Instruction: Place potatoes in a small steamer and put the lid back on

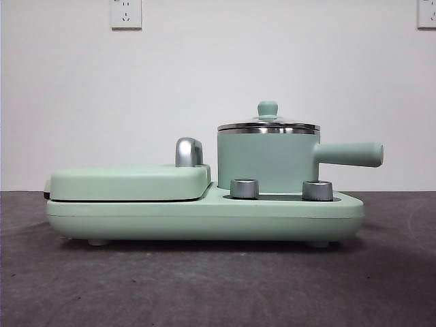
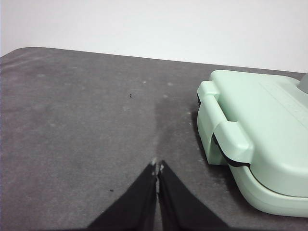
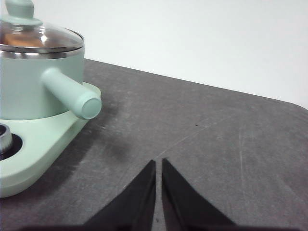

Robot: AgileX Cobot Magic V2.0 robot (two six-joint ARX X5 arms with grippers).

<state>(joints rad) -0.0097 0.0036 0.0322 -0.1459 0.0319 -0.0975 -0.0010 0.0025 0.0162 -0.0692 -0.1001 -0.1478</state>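
Note:
The mint-green small steamer stands on the right half of a mint-green cooker base, its straight handle pointing right. The glass lid with its mint knob sits on the steamer's rim. In the right wrist view an orange-brown potato shows through the lid inside the steamer. My left gripper is shut and empty over bare table beside the grill end. My right gripper is shut and empty, off to the side of the handle.
A flat mint-green grill plate with a chrome handle covers the base's left half; its hinge end is close to my left gripper. Two steel dials sit in front of the steamer. A dark grey table lies all around.

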